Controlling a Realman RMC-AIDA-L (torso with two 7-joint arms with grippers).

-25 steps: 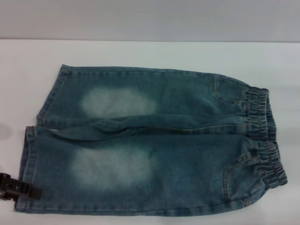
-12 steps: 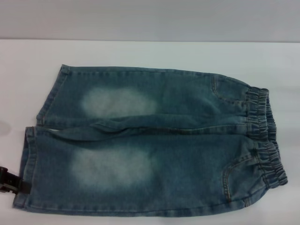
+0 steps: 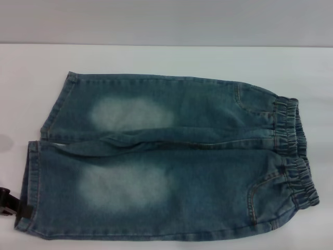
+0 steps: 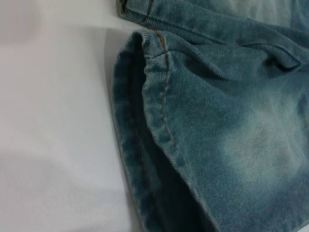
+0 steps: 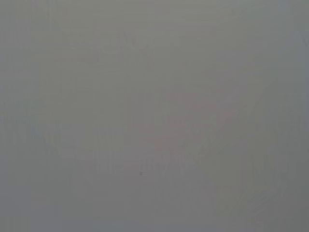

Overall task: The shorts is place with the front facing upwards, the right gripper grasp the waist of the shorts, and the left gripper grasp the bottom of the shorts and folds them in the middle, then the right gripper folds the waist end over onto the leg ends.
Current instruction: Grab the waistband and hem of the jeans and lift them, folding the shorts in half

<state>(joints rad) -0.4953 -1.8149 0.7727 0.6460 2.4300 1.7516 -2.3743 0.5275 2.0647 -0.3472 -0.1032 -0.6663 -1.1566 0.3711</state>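
Note:
The blue-green denim shorts (image 3: 171, 156) lie flat, front up, on the white table (image 3: 156, 60). The gathered waist (image 3: 291, 151) points right. The bottom of the shorts, two stitched leg hems (image 3: 32, 177), points left. Only a black tip of my left gripper (image 3: 15, 204) shows at the frame's left edge, closing on the near leg's hem by its front corner. Up close, the left wrist view shows that hem (image 4: 145, 111) with its tan stitching, slightly lifted off the table (image 4: 53, 125). The right gripper is out of view, and the right wrist view shows only plain grey.
Bare white table surrounds the shorts to the left, behind and to the right. A grey wall (image 3: 166, 21) rises behind the table's far edge. The near leg reaches almost to the bottom of the head view.
My left gripper has drawn back to the left and slightly up in the view, from reaching over the near hem to closing on its edge. The shorts have barely shifted.

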